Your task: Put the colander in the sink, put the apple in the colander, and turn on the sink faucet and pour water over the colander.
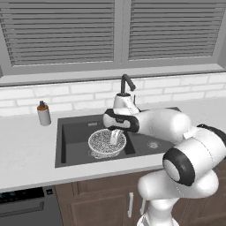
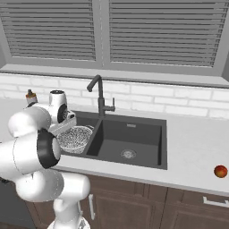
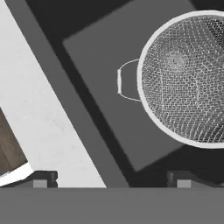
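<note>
We see the colander (image 1: 107,142) sitting in the sink's (image 1: 66,152) left basin, our gripper (image 3: 111,179) just above it, fingers spread, holding nothing. Faucet (image 2: 99,95) behind; far right, the apple (image 2: 220,171) waits on the counter (image 2: 197,147).

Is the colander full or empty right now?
Empty. The colander sits upright in the sink with only bare mesh inside it, and the apple lies on the counter to the right.
</note>
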{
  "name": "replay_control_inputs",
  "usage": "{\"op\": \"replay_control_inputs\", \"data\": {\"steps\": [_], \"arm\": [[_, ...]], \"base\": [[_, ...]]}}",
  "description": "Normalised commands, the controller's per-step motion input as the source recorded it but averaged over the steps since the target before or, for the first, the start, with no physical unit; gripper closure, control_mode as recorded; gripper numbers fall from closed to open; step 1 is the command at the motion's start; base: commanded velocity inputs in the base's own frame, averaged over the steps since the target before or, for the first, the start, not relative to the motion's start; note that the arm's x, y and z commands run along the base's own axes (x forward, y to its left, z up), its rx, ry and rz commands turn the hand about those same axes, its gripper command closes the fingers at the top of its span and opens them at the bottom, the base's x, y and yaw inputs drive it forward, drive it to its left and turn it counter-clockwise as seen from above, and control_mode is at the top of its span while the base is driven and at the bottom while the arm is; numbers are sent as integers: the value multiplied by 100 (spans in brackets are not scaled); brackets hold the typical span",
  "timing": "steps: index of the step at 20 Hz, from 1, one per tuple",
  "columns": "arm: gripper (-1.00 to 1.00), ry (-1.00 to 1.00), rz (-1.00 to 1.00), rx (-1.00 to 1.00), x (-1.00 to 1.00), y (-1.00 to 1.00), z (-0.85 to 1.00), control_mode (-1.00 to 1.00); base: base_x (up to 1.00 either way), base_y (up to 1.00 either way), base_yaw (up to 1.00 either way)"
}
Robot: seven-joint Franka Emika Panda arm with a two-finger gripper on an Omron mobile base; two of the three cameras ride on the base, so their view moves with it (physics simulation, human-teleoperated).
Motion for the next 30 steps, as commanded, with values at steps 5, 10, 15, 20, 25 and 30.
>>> {"op": "replay_control_inputs", "data": {"steps": [5, 10, 15, 20, 25, 30], "arm": [[-100, 0, -28, 0, -54, -58, 48, -100], [-100, 0, -26, 0, -22, -55, 55, -100], [-100, 0, -24, 0, -14, -58, 52, -100], [-100, 0, -22, 0, -9, -87, 32, -100], [-100, 2, -27, 0, 0, -97, 21, -100], [-100, 8, -31, 0, 0, -100, 12, -100]], "base": [[0, 0, 0], [0, 0, 0], [0, 0, 0], [0, 0, 0], [0, 0, 0], [0, 0, 0]]}}
